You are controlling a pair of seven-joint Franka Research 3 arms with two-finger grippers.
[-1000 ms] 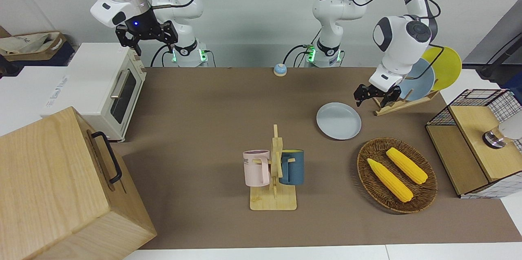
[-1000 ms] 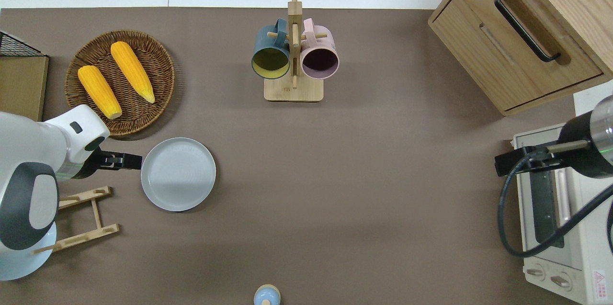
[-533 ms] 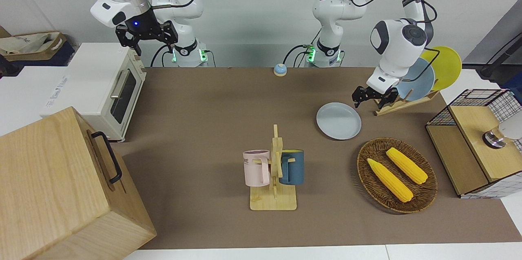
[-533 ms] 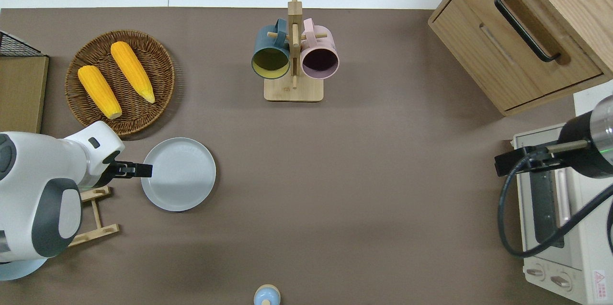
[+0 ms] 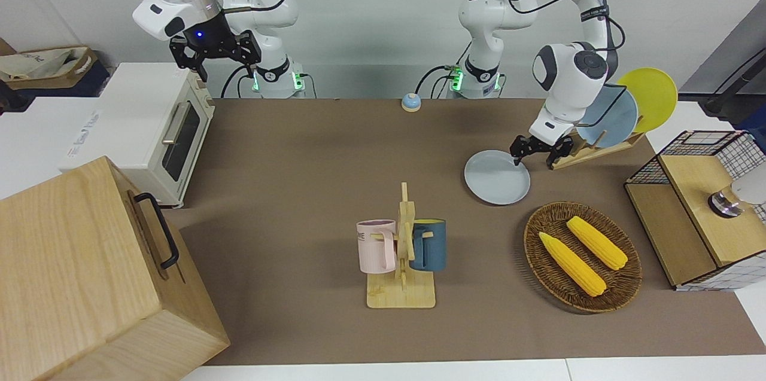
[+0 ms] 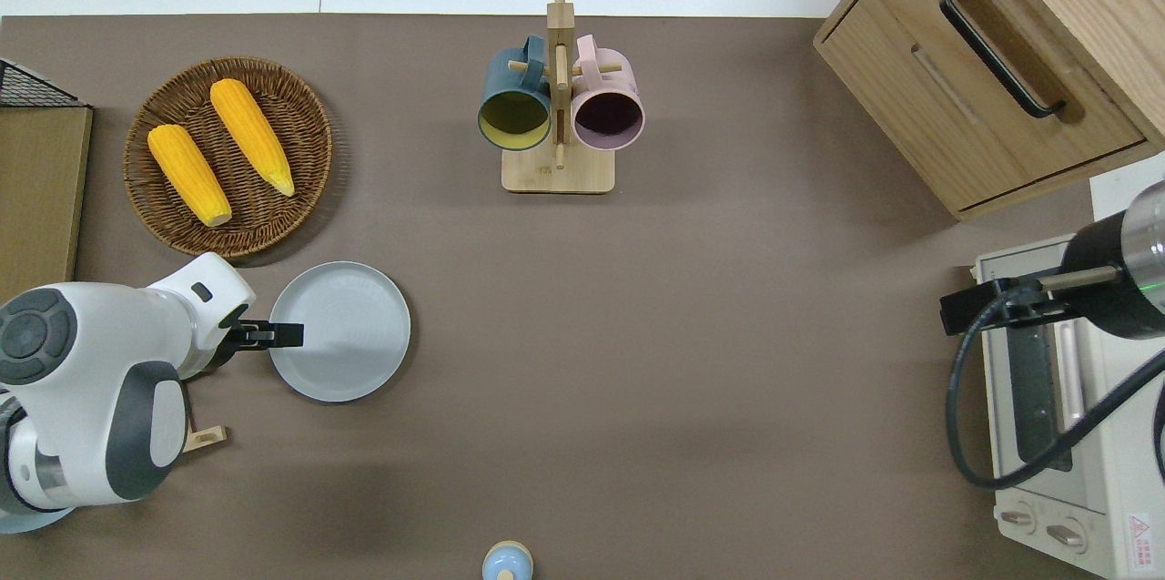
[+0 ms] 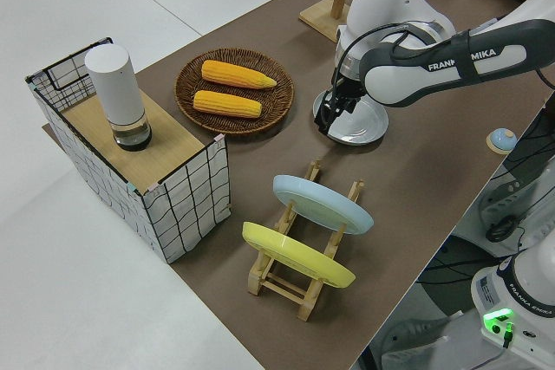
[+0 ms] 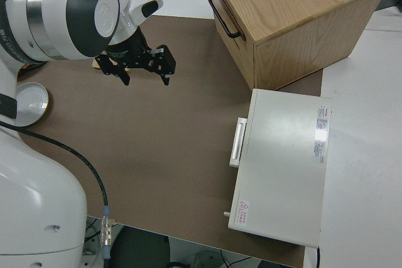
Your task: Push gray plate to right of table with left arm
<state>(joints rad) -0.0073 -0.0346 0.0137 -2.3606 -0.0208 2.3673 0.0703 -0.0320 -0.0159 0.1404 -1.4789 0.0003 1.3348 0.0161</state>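
Observation:
The gray plate (image 5: 497, 180) (image 6: 350, 334) (image 7: 360, 123) lies flat on the brown table (image 6: 728, 380), toward the left arm's end and just nearer to the robots than the wicker basket. My left gripper (image 5: 532, 157) (image 6: 266, 335) (image 7: 332, 119) points down, low at the plate's rim on the side toward the left arm's end. It is open, and one finger (image 6: 296, 335) reaches over the rim. The right arm is parked, its gripper (image 5: 215, 55) (image 8: 143, 73) open.
A wicker basket (image 6: 227, 63) holds two corn cobs. A wooden rack carries a sky-blue plate (image 5: 613, 115) and a yellow plate (image 5: 655, 97). A mug stand (image 5: 401, 261), a bell (image 5: 410, 102), a toaster oven (image 5: 149, 130), a wooden drawer box (image 5: 90, 279) and a wire crate (image 5: 700, 201) also stand here.
My left gripper has moved from beside the rack toward the plate and now overlaps its rim. The plate has not shifted. The right arm is still.

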